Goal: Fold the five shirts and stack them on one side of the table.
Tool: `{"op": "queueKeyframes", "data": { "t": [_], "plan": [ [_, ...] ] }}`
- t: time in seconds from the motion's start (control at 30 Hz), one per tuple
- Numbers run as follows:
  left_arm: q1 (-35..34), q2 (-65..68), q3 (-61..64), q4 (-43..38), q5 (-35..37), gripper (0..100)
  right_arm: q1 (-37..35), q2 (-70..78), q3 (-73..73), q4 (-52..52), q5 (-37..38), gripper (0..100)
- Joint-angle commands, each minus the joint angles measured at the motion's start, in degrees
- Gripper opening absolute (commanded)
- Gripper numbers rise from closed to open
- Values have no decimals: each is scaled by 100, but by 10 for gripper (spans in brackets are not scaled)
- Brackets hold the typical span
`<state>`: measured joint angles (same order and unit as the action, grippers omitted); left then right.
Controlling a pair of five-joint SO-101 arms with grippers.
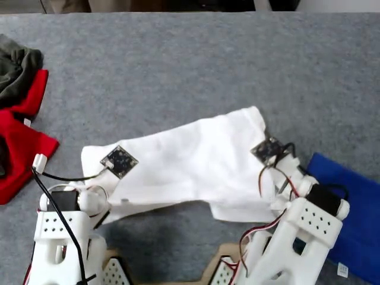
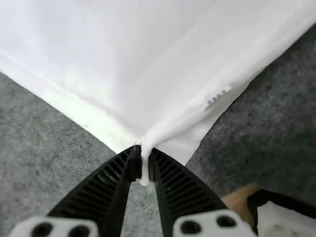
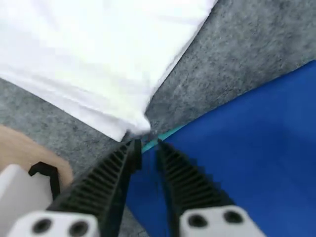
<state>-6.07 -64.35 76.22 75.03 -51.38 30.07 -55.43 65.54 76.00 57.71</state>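
Observation:
A white shirt (image 1: 190, 163) lies folded across the middle of the grey table (image 1: 196, 65). My left gripper (image 2: 144, 165) is shut on a fold at the near left edge of the white shirt (image 2: 148, 59), and the cloth rises in a ridge from the pinch. My right gripper (image 3: 148, 145) hovers at the near right corner of the white shirt (image 3: 98, 59), over the edge of a blue shirt (image 3: 247, 148). Its fingers stand slightly apart with no cloth between them. The blue shirt (image 1: 350, 208) lies flat at the right.
A red shirt (image 1: 21, 142) and a dark olive shirt (image 1: 15, 68) lie bunched at the table's left edge. The arms' white bases (image 1: 59, 237) and a wooden board (image 2: 237, 197) stand at the near edge. The far half of the table is bare grey felt.

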Motion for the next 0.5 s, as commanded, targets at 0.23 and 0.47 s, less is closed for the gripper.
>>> {"op": "queueKeyframes", "data": {
  "t": [0.23, 0.47],
  "plan": [
    [26, -40, -633, 334, -396, 193, 75, -110, -620, 149, 88, 217],
    [563, -31, -1846, 1468, -387, 196, -593, -4, -1666, 273, -510, 217]
  ]
}}
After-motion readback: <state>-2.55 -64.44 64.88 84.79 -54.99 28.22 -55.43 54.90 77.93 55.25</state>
